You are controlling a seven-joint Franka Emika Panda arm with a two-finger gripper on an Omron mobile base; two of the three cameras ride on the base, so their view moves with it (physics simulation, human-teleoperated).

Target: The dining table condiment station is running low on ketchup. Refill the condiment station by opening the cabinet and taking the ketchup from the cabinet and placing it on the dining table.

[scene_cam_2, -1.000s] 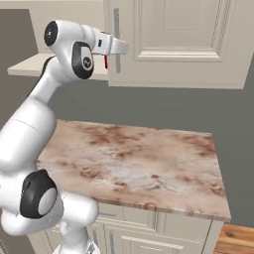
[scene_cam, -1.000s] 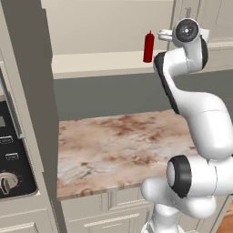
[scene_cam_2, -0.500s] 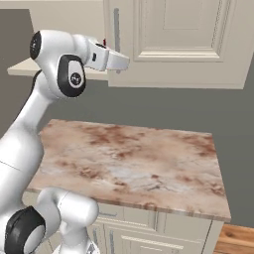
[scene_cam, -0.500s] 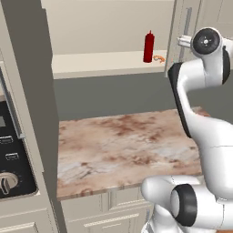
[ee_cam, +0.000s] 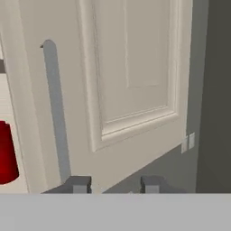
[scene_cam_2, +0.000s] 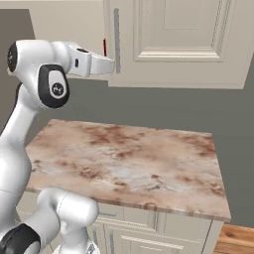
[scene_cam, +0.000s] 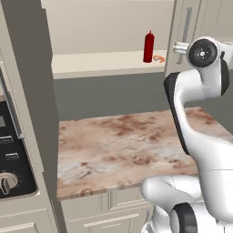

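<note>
Ketchup left of fingers (ee_cam: 77, 185)

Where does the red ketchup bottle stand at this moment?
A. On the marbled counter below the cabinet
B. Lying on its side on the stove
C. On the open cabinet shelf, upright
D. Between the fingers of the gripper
C. In the left base view the ketchup bottle stands upright on the cabinet shelf, above the marbled counter and apart from the gripper.

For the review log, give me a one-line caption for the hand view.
Hand faces the closed cabinet door beside its silver bar handle; the red ketchup shows at the left edge.
</note>
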